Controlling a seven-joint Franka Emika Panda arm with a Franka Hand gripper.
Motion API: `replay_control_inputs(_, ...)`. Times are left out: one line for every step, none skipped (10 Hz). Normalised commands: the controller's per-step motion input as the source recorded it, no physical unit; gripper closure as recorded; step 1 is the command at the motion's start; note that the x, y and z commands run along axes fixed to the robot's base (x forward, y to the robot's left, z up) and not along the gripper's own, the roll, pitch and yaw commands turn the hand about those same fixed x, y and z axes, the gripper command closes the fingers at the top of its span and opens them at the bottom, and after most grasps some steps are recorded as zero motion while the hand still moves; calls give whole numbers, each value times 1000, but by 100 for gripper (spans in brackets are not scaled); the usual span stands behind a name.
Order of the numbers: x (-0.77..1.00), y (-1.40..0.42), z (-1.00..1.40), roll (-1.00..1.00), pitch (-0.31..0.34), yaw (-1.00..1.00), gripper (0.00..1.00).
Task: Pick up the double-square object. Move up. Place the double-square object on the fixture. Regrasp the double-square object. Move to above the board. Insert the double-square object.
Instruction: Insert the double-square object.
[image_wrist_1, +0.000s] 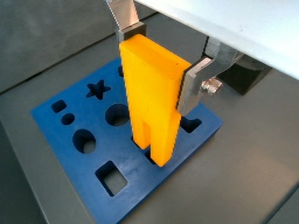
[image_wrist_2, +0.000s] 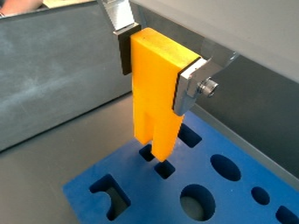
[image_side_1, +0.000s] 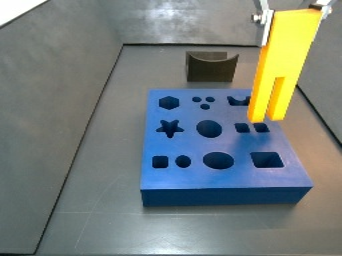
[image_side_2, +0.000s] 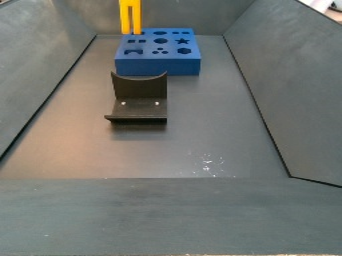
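Observation:
The double-square object (image_wrist_1: 152, 96) is a long yellow-orange bar hanging upright, its two prongs pointing down. My gripper (image_wrist_1: 163, 59) is shut on its upper end, one silver finger (image_wrist_2: 191, 83) on each side, as both wrist views show. In a side view the double-square object (image_side_1: 281, 65) stands over the right part of the blue board (image_side_1: 187, 145), its prong tips at or just above two small square holes (image_side_1: 254, 127). I cannot tell whether they have entered. The dark fixture (image_side_1: 211, 67) stands on the floor beyond the board, with nothing on it.
The board (image_side_2: 160, 66) also carries star, hexagon, circle and larger square cutouts. Sloping grey walls (image_side_1: 54, 100) close in the floor on all sides. In a side view the fixture (image_side_2: 138, 95) sits between the camera and the board.

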Motion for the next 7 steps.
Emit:
replay_control_inputs(-143,0,-509,161,-41,0,100)
replay_control_inputs(-186,0,-403,126,-6,0,100)
replay_control_inputs(-29,0,-37,0,0,-11,100)
replay_control_inputs(-29,0,-6,0,0,0,100)
replay_control_inputs(-191,0,-77,54,21,0,100)
replay_control_inputs(-191,23,-97,50,31,0,100)
replay_control_inputs(-57,89,-37,3,0,20,100)
